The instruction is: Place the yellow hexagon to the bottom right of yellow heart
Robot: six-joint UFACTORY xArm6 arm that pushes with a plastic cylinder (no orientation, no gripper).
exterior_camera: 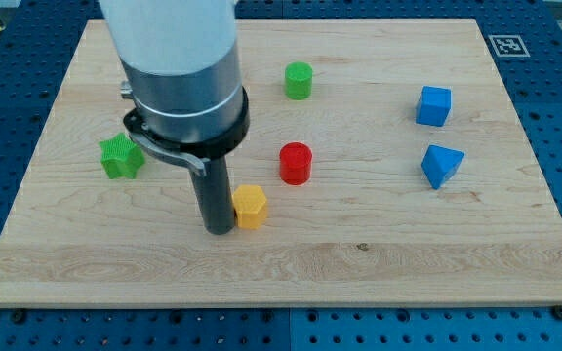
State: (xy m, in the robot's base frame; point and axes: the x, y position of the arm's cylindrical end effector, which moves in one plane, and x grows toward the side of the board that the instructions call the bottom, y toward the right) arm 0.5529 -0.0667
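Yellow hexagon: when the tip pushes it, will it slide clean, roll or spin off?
The yellow hexagon looks squat with a flat top, so it will probably slide on the wooden board, not roll or tip. My tip sits close against its left side in the view; an off-centre push on its faceted sides may spin it. It looks rigid and light.

No words, brand names or numbers can be read anywhere in the camera view. The only sign is a small square black-and-white fiducial marker (pixel 504 45), printed with a blocky pattern, which sits on the blue perforated table just off the pale wooden board's corner toward the view's top right. Its pattern holds no letters or digits. The coloured blocks, the grey arm housing and the blue perforated table around the board carry no other visible markings.
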